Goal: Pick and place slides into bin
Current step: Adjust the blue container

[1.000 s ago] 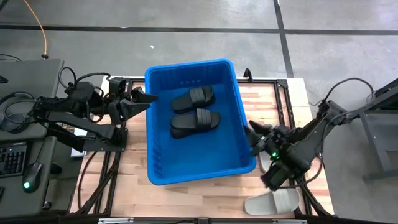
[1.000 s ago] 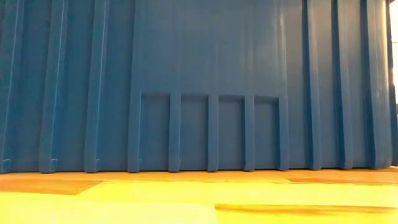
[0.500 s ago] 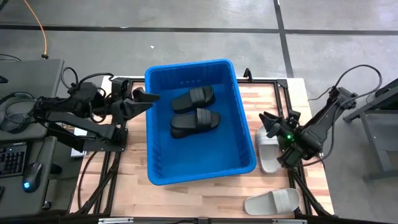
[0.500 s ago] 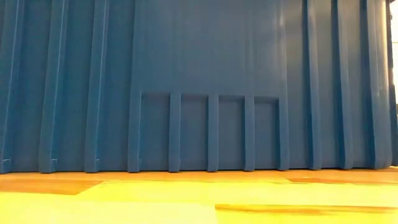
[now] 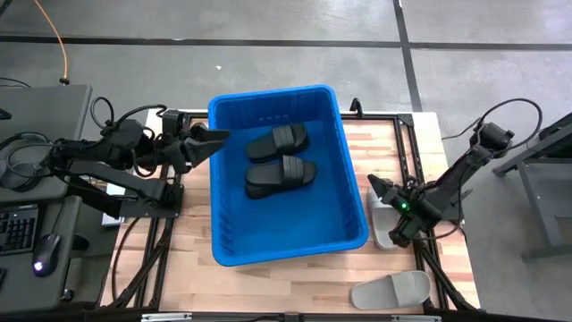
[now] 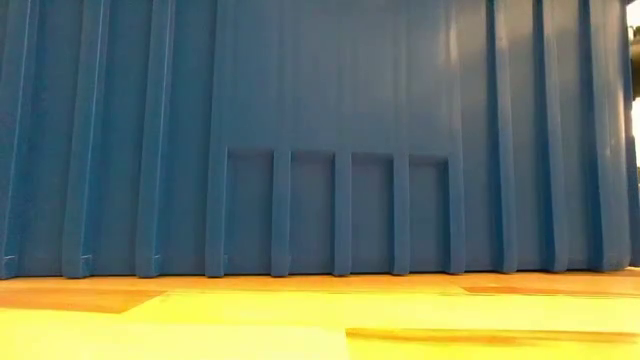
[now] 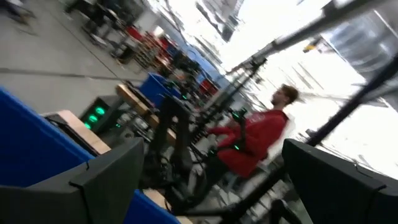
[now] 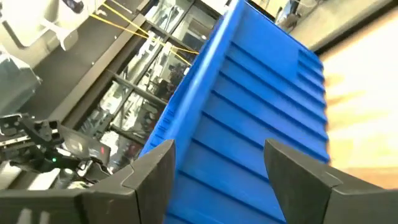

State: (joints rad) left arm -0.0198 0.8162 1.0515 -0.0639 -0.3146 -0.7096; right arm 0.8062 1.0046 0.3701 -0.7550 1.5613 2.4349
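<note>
We see two black slides (image 5: 279, 156) lying inside bin (image 5: 227, 234) (side by side). Right gripper (image 5: 382, 192) sits low by bin's right wall, fingers apart, nothing between, above grey slide (image 5: 384, 220) on table (image 5: 295, 282). Second grey slide (image 5: 391, 290) lies near front edge. Left gripper (image 5: 210, 141) hovers at bin's left rim, fingers spread.

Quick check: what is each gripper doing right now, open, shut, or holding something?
Left gripper: open, empty, at the bin's left rim.
Right gripper: open, empty, above a light grey slide beside the bin.
</note>
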